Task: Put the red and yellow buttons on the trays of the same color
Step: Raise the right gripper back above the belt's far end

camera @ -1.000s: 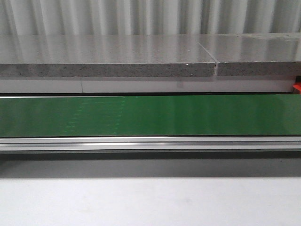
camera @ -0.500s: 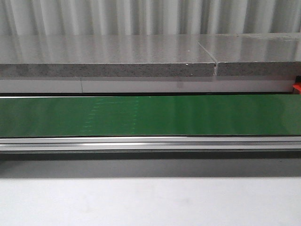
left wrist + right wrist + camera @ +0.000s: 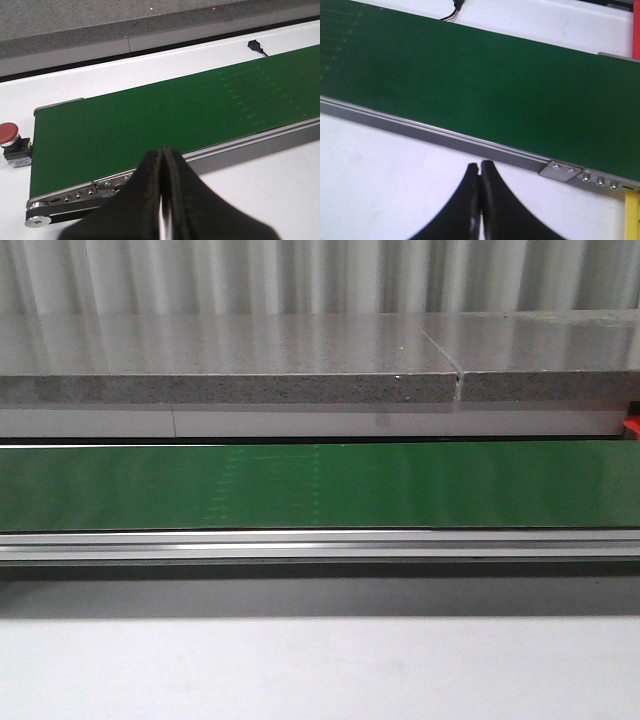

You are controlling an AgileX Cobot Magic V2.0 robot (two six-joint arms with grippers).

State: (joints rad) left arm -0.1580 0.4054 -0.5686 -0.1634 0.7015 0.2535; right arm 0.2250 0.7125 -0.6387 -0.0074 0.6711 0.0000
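Note:
A red button [image 3: 9, 132] on a small grey block stands on the white table just beyond the end of the green belt [image 3: 165, 112]. No yellow button shows in any view. My left gripper [image 3: 161, 151] hangs over the belt's near rail, shut with nothing in it. My right gripper [image 3: 480, 166] is over the white table before the belt [image 3: 485, 80], also shut and empty. A yellow strip [image 3: 632, 215] and a red strip [image 3: 636, 30] at the picture's edge may be the trays. Neither gripper shows in the front view.
The belt [image 3: 320, 485] runs across the front view behind an aluminium rail [image 3: 320, 543], with a grey stone ledge [image 3: 230, 388] behind it. A red-orange piece [image 3: 631, 425] peeks in at the far right. A black cable plug [image 3: 255, 45] lies beyond the belt.
Faint pale marks on the green belt have drifted to the right across the front view. Nothing else has moved.

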